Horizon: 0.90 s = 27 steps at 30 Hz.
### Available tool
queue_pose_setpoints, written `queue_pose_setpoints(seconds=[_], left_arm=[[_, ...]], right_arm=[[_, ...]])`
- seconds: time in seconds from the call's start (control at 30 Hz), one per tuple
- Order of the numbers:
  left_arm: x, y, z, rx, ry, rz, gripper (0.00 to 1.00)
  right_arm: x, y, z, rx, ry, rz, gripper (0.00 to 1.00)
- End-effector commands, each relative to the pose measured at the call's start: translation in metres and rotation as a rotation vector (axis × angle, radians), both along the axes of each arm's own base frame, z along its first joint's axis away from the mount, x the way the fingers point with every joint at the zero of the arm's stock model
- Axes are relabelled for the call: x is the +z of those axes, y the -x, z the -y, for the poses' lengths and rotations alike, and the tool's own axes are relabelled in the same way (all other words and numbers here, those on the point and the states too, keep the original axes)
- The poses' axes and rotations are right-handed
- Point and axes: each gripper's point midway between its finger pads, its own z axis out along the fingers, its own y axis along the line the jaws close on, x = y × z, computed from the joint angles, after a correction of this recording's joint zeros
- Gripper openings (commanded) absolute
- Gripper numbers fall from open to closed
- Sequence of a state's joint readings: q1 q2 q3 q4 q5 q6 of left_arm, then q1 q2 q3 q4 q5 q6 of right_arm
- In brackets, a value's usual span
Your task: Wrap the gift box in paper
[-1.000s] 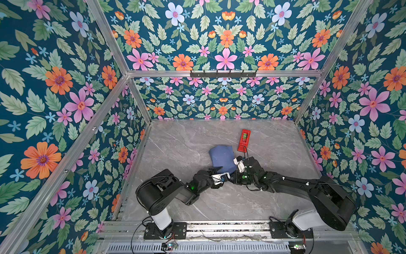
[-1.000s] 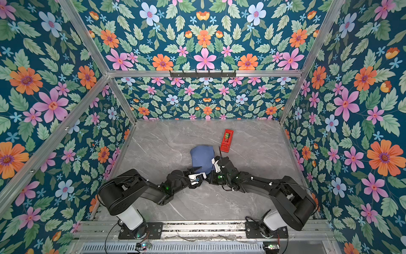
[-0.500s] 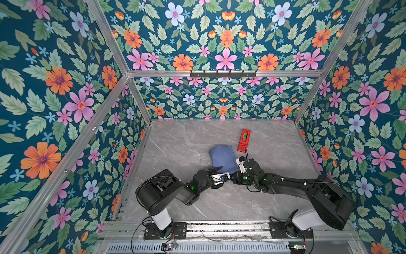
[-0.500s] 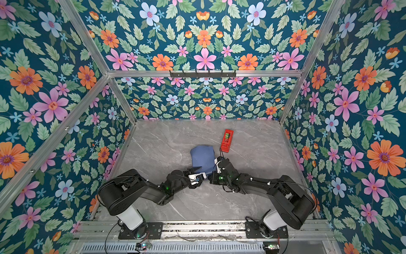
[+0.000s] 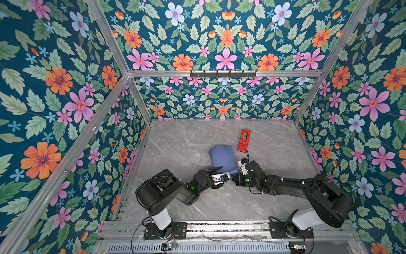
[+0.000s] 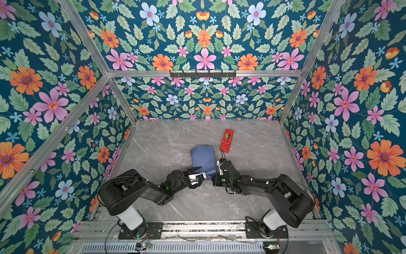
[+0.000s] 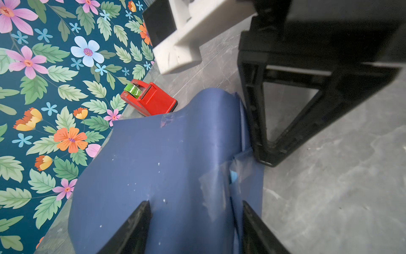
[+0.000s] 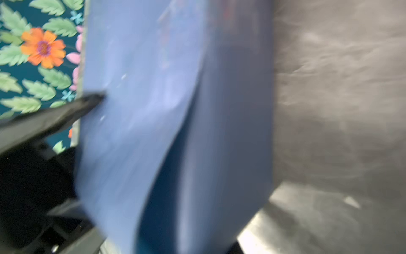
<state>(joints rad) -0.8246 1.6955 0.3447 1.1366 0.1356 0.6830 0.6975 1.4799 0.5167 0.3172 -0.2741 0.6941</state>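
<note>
Gift box: not visible. The paper point(image 5: 222, 157) covers it completely, forming one parcel at the middle of the table point(image 5: 186, 136), just near and left of the red tape dispenser point(image 5: 243, 140). Compared with one second earlier, parcel and dispenser have not shifted. Only the right gripper point(image 7: 268, 160) has edged slightly, and its wrist view is motion-blurred. Its jaws are together, tip at the parcel's right edge; whether a fold is pinched cannot be determined. Left gripper point(image 7: 194, 205): jaws apart over the parcel's near end. Clear tape point(image 7: 216, 182) bridges a seam there. Judgement: wrapping is at the closing stage.
</note>
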Motion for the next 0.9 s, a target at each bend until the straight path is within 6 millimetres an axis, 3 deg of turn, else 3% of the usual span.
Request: queue_pose_setpoints(seconds=[0.0, 0.17, 0.37, 0.6, 0.87], left_arm=[[-0.015, 0.002, -0.005, 0.015, -0.042, -0.049, 0.64], [-0.015, 0.002, -0.005, 0.014, -0.042, -0.051, 0.64], [-0.014, 0.002, -0.006, 0.015, -0.042, -0.05, 0.64], [-0.013, 0.002, -0.006, 0.015, -0.04, -0.049, 0.64], [-0.009, 0.002, -0.005, 0.015, -0.023, -0.047, 0.69]], right_arm=[[0.023, 0.007, -0.018, 0.104, -0.108, 0.056, 0.08], [0.047, 0.01, -0.032, 0.157, -0.21, 0.072, 0.09], [0.057, -0.002, -0.041, 0.139, -0.229, 0.08, 0.09], [0.05, -0.018, -0.035, 0.073, -0.193, 0.068, 0.08], [0.077, -0.02, -0.032, 0.084, -0.273, 0.097, 0.08]])
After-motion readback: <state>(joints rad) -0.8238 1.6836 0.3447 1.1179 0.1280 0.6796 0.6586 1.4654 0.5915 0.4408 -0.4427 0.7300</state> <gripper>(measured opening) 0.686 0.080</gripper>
